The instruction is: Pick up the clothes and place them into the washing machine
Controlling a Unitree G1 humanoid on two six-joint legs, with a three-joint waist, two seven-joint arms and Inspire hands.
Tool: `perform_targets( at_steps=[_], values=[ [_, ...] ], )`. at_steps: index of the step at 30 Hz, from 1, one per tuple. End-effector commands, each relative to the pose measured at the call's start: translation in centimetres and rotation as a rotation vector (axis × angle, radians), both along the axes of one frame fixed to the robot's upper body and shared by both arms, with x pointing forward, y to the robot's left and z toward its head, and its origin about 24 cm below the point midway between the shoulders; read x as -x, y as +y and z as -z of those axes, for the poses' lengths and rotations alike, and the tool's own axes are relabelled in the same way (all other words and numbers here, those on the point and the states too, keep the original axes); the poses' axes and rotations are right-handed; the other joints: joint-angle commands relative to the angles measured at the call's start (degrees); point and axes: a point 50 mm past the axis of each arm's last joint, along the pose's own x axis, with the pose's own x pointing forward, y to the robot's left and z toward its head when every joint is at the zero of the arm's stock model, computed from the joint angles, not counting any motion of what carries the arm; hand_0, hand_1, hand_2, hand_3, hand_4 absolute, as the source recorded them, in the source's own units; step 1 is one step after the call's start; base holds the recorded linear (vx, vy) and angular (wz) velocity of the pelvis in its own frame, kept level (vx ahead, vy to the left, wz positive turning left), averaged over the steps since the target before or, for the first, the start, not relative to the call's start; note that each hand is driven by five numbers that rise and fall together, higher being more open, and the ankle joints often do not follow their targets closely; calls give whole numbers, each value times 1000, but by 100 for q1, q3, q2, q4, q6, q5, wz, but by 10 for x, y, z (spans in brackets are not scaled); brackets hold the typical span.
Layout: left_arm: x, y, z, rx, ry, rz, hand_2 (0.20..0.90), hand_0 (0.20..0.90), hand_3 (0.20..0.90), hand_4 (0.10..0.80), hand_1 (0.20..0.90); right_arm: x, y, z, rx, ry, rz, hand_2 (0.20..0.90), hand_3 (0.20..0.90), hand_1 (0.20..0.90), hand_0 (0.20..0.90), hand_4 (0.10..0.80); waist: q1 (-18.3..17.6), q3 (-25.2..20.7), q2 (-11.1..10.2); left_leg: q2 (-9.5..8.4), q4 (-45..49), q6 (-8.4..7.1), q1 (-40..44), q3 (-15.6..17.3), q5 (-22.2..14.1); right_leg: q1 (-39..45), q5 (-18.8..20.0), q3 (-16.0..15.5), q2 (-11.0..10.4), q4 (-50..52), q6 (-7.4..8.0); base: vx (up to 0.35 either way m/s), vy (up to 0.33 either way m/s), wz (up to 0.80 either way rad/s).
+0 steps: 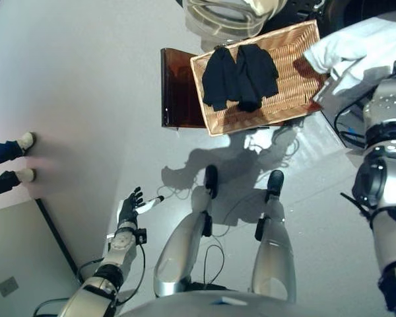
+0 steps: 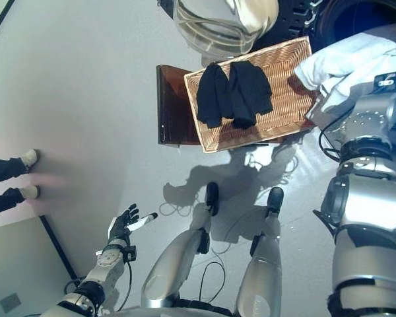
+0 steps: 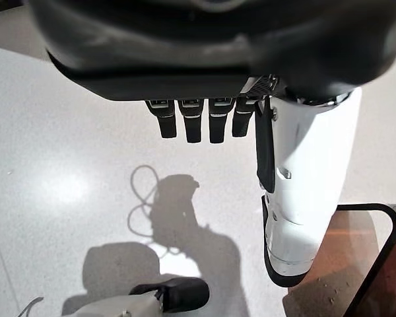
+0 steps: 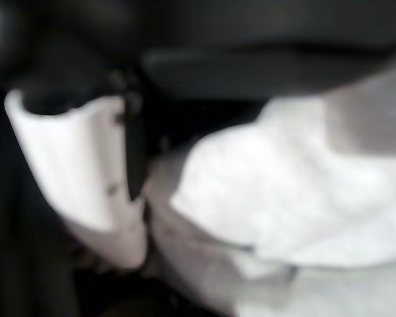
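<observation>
A black garment (image 1: 241,76) lies spread in the shallow wicker basket (image 1: 290,39), which rests on the dark brown box (image 1: 178,92). A white garment (image 2: 343,63) hangs bunched at the end of my right arm, by the washing machine's dark drum opening (image 2: 363,20). In the right wrist view my right hand (image 4: 79,178) presses its white-covered thumb against the white garment (image 4: 284,198), gripping it. My left hand (image 1: 129,208) is open and empty, low over the floor at the lower left, far from the basket; its straight fingers (image 3: 198,122) show in the left wrist view.
The machine's round glass door (image 1: 224,16) stands open just beyond the basket. A person's legs and shoes (image 1: 13,158) stand at the far left. A dark strip (image 1: 56,241) runs along the floor near my left arm.
</observation>
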Motion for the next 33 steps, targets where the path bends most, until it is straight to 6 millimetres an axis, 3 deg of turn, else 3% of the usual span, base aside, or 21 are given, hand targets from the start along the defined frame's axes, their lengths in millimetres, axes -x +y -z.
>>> perform_targets(
  at_steps=[1, 20, 33],
  values=[
    [35, 12, 21, -52, 125, -11, 900, 900, 900, 800, 900, 67, -52, -89, 198, -235, 274, 200, 200, 200, 200, 300, -32, -791, 48, 232, -45, -764, 195, 159, -408, -168, -759, 310, 208, 683, -27, 0, 0, 0],
    [42, 5, 26, -40, 163, -19, 900, 900, 900, 800, 900, 90, -59, -99, 70, -386, 404, 200, 200, 200, 200, 300, -180, -895, 245, 208, -45, -767, 233, 173, -403, -154, -813, 352, 222, 722, -66, 0, 1, -1],
    [42, 7, 26, -56, 161, -26, 900, 900, 900, 800, 900, 107, -68, -103, 82, -356, 493, 200, 200, 200, 200, 300, -248, -897, 193, 215, -45, -775, 235, 183, -399, -166, -841, 353, 251, 778, -91, 0, 0, 0]
  ],
)
